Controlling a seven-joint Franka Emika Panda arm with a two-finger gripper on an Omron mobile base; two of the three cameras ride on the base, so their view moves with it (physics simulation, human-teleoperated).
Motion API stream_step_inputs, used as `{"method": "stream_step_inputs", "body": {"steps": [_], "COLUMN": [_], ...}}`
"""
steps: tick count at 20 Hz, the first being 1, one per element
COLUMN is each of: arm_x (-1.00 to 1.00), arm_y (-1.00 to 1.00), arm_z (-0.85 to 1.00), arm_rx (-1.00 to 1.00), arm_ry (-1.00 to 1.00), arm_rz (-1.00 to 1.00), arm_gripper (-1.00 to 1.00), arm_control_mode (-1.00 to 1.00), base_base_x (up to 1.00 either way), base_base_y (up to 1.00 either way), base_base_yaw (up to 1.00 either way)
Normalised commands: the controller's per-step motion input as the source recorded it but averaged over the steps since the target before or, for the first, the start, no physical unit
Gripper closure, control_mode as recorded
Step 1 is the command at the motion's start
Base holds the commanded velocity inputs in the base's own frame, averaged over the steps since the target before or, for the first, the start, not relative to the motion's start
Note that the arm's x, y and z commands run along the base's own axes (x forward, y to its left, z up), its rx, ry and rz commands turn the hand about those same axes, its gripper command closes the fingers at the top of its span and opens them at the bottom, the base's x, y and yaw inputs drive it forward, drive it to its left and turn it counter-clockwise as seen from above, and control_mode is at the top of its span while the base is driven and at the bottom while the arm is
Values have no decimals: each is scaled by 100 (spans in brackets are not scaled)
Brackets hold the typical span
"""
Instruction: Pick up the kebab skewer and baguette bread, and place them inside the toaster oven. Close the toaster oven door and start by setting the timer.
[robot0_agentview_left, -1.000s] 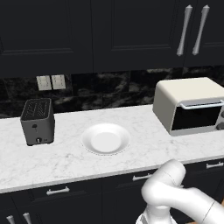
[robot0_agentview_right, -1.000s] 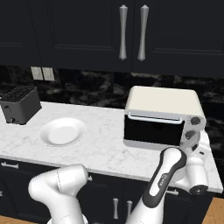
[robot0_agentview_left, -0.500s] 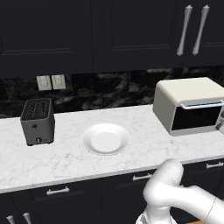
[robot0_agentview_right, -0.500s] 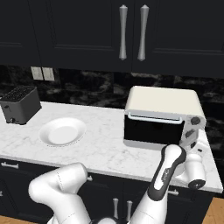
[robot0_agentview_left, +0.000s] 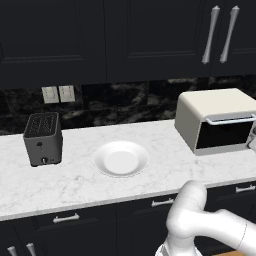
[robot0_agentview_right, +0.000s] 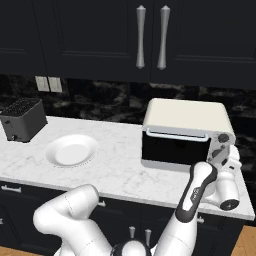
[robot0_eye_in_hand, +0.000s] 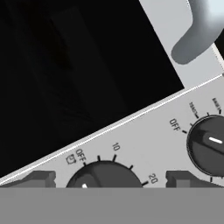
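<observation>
You had reached the last step, setting the timer. The toaster oven (robot0_agentview_right: 185, 134), a boxy cream appliance with rounded top, sat at the right end of the white marbled surface (robot0_agentview_right: 115, 170), and its dark glass toaster oven door (robot0_agentview_right: 172, 149) appeared shut, silver bar handle along the top edge. Your gripper (robot0_eye_in_hand: 111, 183) stood spread wide, holding nothing, one finger tip either side of the timer knob (robot0_eye_in_hand: 105, 175), a round dark dial on a pale grey panel marked OFF, 10, 20. By my judgement, the next move called for closing on that knob and turning it off OFF. The round white plate (robot0_agentview_left: 121, 159) lay bare; whether the kebab skewer was inside could not be told.
</observation>
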Motion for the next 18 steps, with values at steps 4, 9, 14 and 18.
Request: {"method": "stream_step_inputs", "body": {"steps": [4, 9, 14, 18], "arm_x": [14, 1, 0, 2], "arm_y": [-30, -12, -8, 0], "arm_z": [-25, -26, -29, -4], "arm_rx": [-4, -4, -5, -4], "arm_ry": [0, 0, 0, 0], "arm_rz": [0, 0, 0, 0], "arm_gripper": [-100, -100, -100, -100], "arm_control_mode": [-100, -100, -100, -100], "base_base_x": [0, 0, 0, 0], "base_base_y": [0, 0, 0, 0], "base_base_yaw": [0, 0, 0, 0]}}
